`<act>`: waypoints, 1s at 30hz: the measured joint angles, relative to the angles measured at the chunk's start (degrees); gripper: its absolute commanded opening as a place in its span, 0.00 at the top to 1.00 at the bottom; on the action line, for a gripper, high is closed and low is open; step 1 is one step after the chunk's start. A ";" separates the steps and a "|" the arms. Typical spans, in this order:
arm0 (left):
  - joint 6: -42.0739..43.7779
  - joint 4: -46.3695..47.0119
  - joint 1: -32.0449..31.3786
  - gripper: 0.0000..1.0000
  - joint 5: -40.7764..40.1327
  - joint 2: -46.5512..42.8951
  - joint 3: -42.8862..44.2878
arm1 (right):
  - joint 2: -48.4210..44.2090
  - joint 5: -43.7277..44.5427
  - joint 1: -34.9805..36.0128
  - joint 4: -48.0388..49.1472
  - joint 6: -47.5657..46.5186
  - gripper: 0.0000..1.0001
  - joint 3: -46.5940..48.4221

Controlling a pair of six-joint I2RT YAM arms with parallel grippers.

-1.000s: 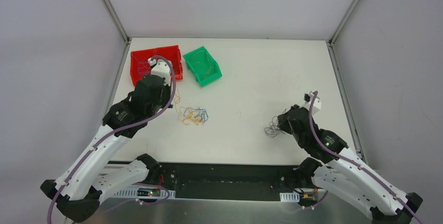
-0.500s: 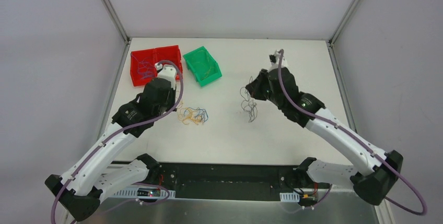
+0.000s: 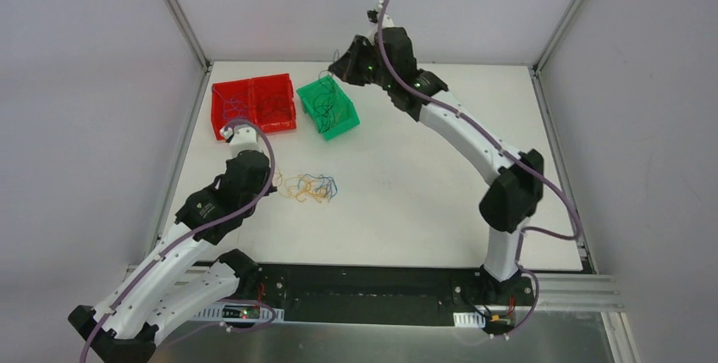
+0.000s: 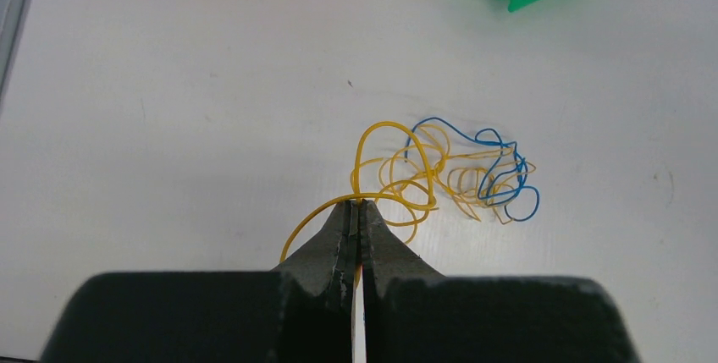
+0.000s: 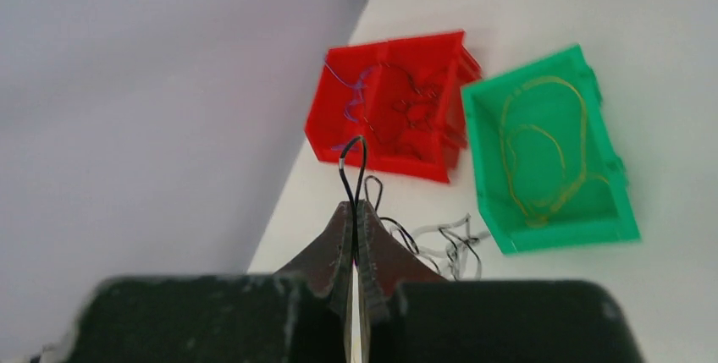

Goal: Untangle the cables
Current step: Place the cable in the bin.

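Left gripper (image 4: 359, 206): fingers pressed together on a yellow cable (image 4: 385, 124) at the 9 o'clock side of the clump (image 4: 449, 177). The clump is yellow and blue strands looped through each other. It lies on the table (image 3: 440, 177), at about 8 o'clock from the table's middle.

Right gripper (image 5: 354, 206): fingers clamped on a dark cable (image 5: 343, 164), held high at the far edge, near 12 o'clock. Its tail hangs down by the green bin (image 5: 559, 232). Whether it hangs inside the rim or just outside, I cannot tell. A yellow strand lies in that bin, and thin strands lie in the red bin (image 5: 381, 160) at its 9 o'clock.

Risks:
- A yellow pull may drag the whole clump or cinch the blue loops, since nothing pins the other end.
- A dark cable let go here may drape over the rim or land on the yellow strand and snag again.
- The right arm looks near full reach, with the back wall close.

Room: the left table edge is near the clump at 9 o'clock. Open surface runs from the clump toward 3 o'clock, which looks the better direction to draw strands out.
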 measured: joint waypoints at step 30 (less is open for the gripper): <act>-0.98 -1.36 0.00 1.00 -8.31 -6.16 -1.14 | 45.51 -6.75 1.42 29.70 15.23 1.00 35.76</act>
